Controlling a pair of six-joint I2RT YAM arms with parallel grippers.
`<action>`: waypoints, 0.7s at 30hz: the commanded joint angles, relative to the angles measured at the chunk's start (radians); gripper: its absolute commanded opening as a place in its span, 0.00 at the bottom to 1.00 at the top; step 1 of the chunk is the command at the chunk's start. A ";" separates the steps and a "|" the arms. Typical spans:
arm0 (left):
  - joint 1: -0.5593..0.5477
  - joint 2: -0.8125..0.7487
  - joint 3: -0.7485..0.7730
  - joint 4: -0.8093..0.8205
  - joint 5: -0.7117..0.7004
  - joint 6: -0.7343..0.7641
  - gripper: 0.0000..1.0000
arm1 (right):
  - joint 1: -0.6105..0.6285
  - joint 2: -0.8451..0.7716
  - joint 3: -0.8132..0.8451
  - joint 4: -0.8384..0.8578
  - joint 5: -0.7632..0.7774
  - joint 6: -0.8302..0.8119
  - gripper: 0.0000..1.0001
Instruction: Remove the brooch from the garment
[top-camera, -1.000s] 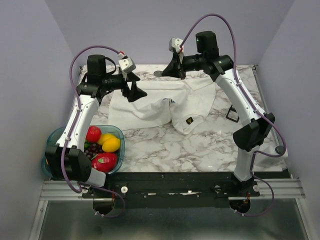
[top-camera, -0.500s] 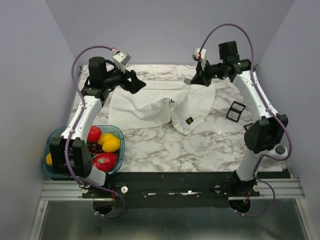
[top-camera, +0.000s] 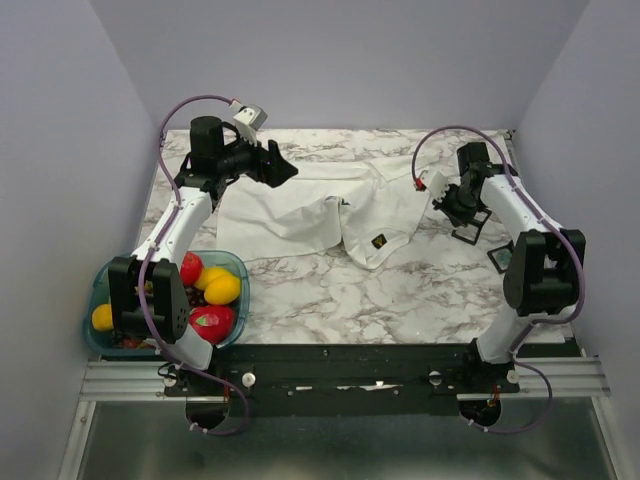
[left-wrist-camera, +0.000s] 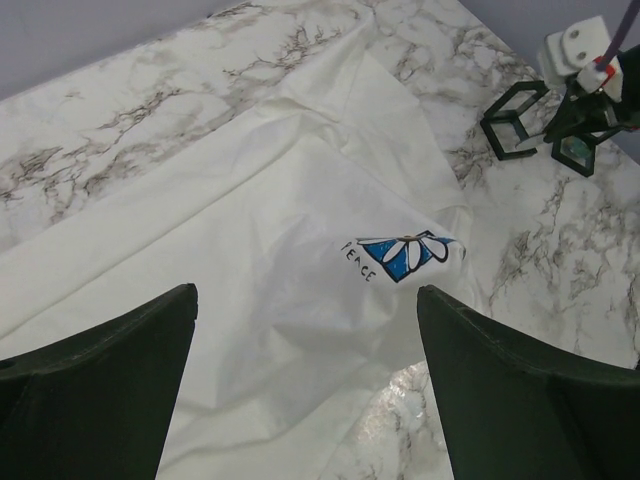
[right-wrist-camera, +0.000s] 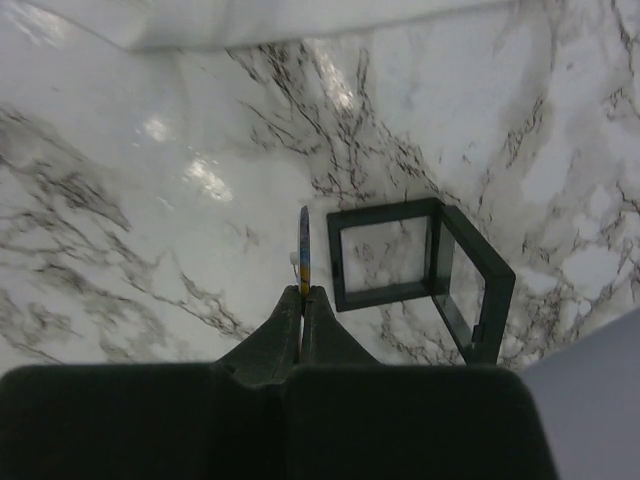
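My right fingers (right-wrist-camera: 303, 298) are pinched tight on the brooch (right-wrist-camera: 304, 245). In the right wrist view it shows edge-on as a thin sliver with blue and yellow on it, sticking out past the tips. It is off the garment (top-camera: 290, 215) and over bare marble on the right side of the tabletop (top-camera: 330, 300), just beside the left edge of an open black frame (right-wrist-camera: 438, 255). The brooch does not touch the frame, but I cannot tell whether it touches the marble. A second small frame (top-camera: 497, 258) lies a little nearer to me, close to the right arm.

My left fingers (top-camera: 288, 172) are spread wide and hold nothing. They hang above the left half of the garment, tilted down toward it. Through the left wrist camera I see the white cloth between them, rumpled, with its blue diamond logo (left-wrist-camera: 405, 255) showing a daisy and some small lettering beside it.

The garment lies spread across the far middle of the tabletop, with one lobe folded toward me that carries a black and yellow patch. A clear bowl (top-camera: 238, 268) of fruit (top-camera: 205, 300) sits at the near left corner, right beside the cloth.
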 joint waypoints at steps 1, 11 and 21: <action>-0.005 0.012 0.003 0.021 -0.006 -0.014 0.99 | -0.004 0.063 -0.047 0.163 0.320 -0.060 0.00; -0.008 -0.010 -0.014 0.000 -0.007 0.008 0.99 | -0.007 0.168 -0.017 0.234 0.472 -0.094 0.00; -0.011 0.005 -0.003 0.001 -0.003 0.009 0.99 | -0.006 0.200 -0.046 0.266 0.518 -0.125 0.00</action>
